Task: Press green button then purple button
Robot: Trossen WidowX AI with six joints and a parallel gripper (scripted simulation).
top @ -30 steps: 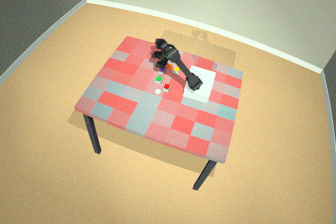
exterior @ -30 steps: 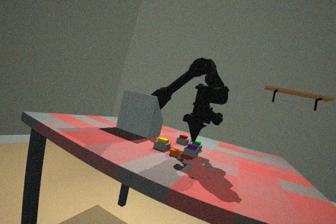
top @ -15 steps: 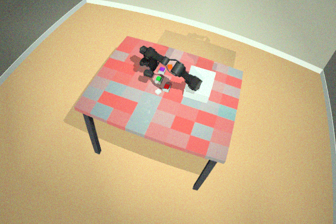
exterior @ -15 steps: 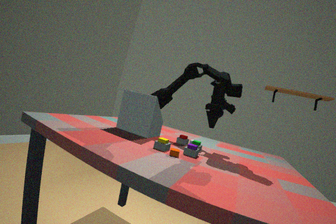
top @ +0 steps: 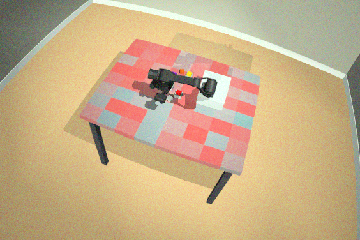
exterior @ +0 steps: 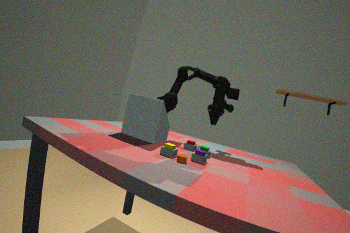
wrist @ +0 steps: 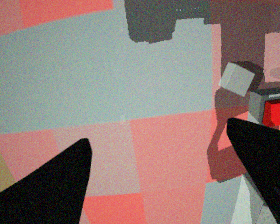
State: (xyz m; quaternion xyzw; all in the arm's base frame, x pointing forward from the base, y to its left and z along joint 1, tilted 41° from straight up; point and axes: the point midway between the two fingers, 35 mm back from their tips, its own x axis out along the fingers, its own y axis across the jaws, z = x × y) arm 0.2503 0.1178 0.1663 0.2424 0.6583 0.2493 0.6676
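Your arm is raised, elbow bent high, wrist pointing straight down. Your gripper (exterior: 215,119) hangs well above the tabletop (exterior: 217,187), fingers spread wide apart, nothing held between them.

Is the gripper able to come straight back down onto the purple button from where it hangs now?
No. The open gripper hangs above bare table, off to the side of the purple button.

The checkered table (exterior: 248,193) carries a grey base block (exterior: 146,119), four grey-housed buttons: yellow (exterior: 170,146), red (exterior: 191,142), green (exterior: 205,148), purple (exterior: 200,152), and an orange block (exterior: 182,158).
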